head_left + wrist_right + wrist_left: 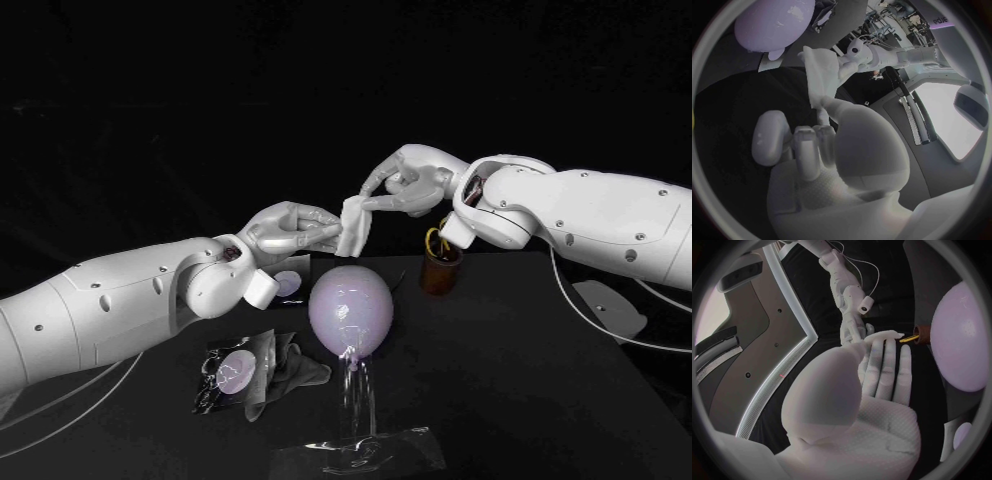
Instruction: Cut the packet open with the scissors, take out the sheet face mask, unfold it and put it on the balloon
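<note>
A folded white sheet mask (353,226) hangs in the air above the pale purple balloon (353,308). My left hand (293,230) grips its lower side and my right hand (402,187) pinches its top edge. In the right wrist view the mask (819,75) stretches as a narrow strip from my right hand (814,150) to the left hand (856,54), with the balloon (773,22) beyond. The left wrist view shows my left hand (876,372), the mask's edge (882,335) at its fingertips and the balloon (961,340) beside it. The opened packet (238,368) lies crumpled on the table.
The balloon stands on a clear stand (361,452) near the table's front. A brown cup (440,270) behind the balloon holds the scissors, whose gold handles (431,238) stick up just under my right wrist. Cables trail off both sides of the black table (505,380).
</note>
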Controlling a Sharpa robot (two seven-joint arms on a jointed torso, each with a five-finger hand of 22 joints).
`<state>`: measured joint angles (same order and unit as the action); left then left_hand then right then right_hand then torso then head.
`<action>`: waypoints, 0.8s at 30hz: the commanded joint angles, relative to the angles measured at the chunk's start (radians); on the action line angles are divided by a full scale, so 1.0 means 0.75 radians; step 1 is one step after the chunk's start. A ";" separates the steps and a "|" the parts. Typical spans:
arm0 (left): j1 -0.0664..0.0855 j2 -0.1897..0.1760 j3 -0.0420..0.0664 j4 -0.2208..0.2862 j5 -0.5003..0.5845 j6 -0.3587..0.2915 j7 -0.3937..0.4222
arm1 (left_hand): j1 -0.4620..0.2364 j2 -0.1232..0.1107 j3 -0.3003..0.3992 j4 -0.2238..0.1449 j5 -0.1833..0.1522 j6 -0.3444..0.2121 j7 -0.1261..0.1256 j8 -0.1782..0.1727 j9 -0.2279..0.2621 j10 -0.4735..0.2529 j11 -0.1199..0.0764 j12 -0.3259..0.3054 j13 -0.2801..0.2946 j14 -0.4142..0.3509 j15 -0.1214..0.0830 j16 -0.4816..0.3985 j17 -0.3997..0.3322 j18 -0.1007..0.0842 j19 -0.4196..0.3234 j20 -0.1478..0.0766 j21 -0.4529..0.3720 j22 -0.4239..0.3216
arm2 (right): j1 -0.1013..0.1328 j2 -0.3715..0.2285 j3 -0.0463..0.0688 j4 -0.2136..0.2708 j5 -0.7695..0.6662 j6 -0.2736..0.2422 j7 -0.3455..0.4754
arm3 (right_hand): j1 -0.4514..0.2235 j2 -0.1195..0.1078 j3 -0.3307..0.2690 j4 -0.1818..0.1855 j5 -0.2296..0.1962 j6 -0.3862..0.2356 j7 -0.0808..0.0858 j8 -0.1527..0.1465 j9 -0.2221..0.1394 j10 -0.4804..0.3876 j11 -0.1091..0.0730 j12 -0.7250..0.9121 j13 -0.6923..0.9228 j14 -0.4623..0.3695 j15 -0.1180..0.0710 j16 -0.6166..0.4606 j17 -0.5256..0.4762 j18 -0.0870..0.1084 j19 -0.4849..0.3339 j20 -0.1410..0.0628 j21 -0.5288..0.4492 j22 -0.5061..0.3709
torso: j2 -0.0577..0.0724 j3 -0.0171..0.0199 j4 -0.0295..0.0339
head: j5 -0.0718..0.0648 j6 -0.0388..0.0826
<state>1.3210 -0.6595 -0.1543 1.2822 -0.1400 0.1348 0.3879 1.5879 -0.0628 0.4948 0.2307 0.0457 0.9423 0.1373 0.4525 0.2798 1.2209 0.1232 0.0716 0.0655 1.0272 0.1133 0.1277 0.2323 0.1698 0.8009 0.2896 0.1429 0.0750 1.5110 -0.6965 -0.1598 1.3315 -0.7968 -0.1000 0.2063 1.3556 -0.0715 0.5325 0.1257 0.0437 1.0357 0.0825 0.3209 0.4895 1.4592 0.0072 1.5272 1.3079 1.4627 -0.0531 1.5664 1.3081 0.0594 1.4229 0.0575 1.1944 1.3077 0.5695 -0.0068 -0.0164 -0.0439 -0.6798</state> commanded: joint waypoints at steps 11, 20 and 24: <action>0.001 0.001 0.002 0.014 0.047 -0.001 0.008 | -0.024 -0.003 0.017 -0.002 0.003 -0.023 0.002 0.027 0.205 0.017 -0.006 -0.008 0.000 0.011 -0.003 0.007 0.010 0.009 0.018 -0.001 0.008 -0.001 | -0.021 0.041 -0.006 -0.025 -0.039 -0.128 -0.053 | -0.003 0.019 -0.014 0.008 0.006 -0.006 0.000 0.006 0.059 0.094 0.004 -0.036 0.304 0.144 0.006 0.006 0.350 0.021 -0.019 0.001 -0.038 0.216 | 0.000 -0.0005 -0.0001 | -0.002 0.001; 0.001 -0.002 0.002 0.025 0.077 -0.037 -0.010 | -0.035 -0.001 0.031 -0.006 0.003 -0.037 0.011 0.042 0.238 0.024 -0.011 -0.008 0.000 0.015 -0.007 0.010 0.019 0.010 0.041 -0.002 0.021 0.004 | -0.043 0.053 -0.011 -0.028 0.011 -0.215 -0.071 | -0.084 -0.067 -0.125 0.076 0.012 -0.169 0.079 -0.077 0.018 -0.283 0.077 -0.625 0.003 0.076 0.064 -0.067 0.189 0.075 -0.204 0.040 -0.439 0.111 | 0.001 0.0011 0.0006 | 0.000 0.004; 0.001 -0.004 0.002 0.030 0.092 -0.058 -0.018 | -0.038 0.000 0.038 -0.009 0.004 -0.044 0.015 0.048 0.253 0.026 -0.012 -0.008 0.000 0.016 -0.008 0.011 0.024 0.012 0.054 -0.003 0.030 0.007 | -0.051 0.046 -0.013 -0.024 0.019 -0.266 -0.087 | -0.099 -0.116 -0.185 0.108 0.004 -0.244 0.111 -0.125 -0.009 -0.453 0.103 -0.901 -0.163 0.018 0.090 -0.125 0.083 0.101 -0.301 0.061 -0.638 0.052 | 0.000 0.0012 -0.0002 | 0.001 0.004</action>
<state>1.3209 -0.6626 -0.1541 1.3011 -0.0998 0.1139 0.3772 1.5653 -0.0636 0.5165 0.2247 0.0449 0.9157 0.1468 0.4823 0.2804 1.2370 0.1142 0.0718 0.0655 1.0311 0.1094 0.1316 0.2493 0.1687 0.8370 0.2866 0.1620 0.0794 1.4743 -0.6593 -0.1698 1.3123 -0.7965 -0.2376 0.1594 1.2795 -0.1481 0.3969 0.2062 0.0486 0.8572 0.1643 0.2296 0.4841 1.1252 0.0858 0.8607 1.1914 1.4662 0.0107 1.4751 1.3073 0.1238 1.2007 0.1021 0.7226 1.3073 0.5698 -0.0060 -0.0160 -0.0434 -0.6772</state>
